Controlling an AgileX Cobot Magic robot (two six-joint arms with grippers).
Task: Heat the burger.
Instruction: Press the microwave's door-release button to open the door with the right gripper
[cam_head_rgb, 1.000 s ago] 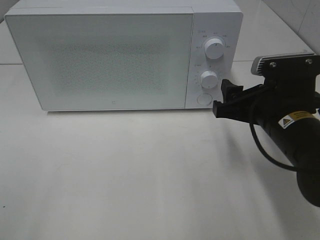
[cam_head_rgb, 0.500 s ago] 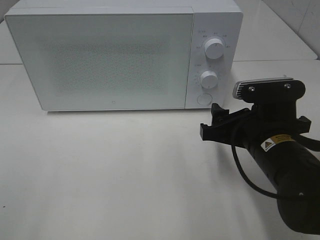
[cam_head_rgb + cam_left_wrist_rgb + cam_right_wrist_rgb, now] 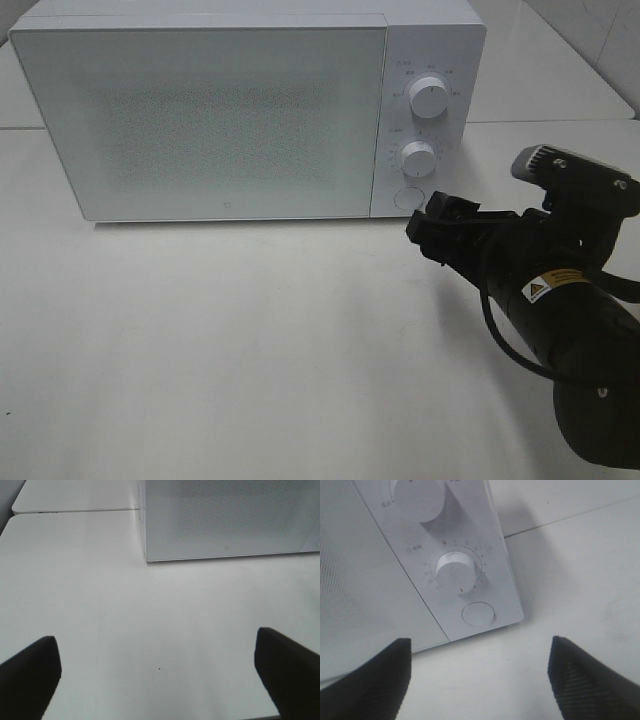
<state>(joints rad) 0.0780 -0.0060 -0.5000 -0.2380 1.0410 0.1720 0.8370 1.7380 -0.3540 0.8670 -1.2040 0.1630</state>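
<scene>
closest to you, the right gripper (image 3: 432,218) has its jaws well apart with nothing between them. its wrist view shows only bare table (image 3: 250,350) and the control panel through the gap. the left gripper (image 3: 157,680) hangs low over the table, jaws spread as wide as they go, also empty, facing the microwave (image 3: 430,40).

the change is on the right. a second ago that gripper was level and higher, just beside the lower dial (image 3: 418,157). half a second ago it had dropped and pulled back from the panel. now the wrist has rolled and the tips have come forward again, just short of the round button (image 3: 406,198) under that dial. they look close to it, but you can't confirm contact from here. the jaws seem a little narrower than before, though still open.

for the task, this reads as lining up a press on that button — probably the door release, though that is a guess. the door (image 3: 200,120) is shut, as in both earlier frames, and neither dial looks turned.

the burger shows in no view. the frosted door hides the inside, so you cannot tell whether it is in there.
</scene>
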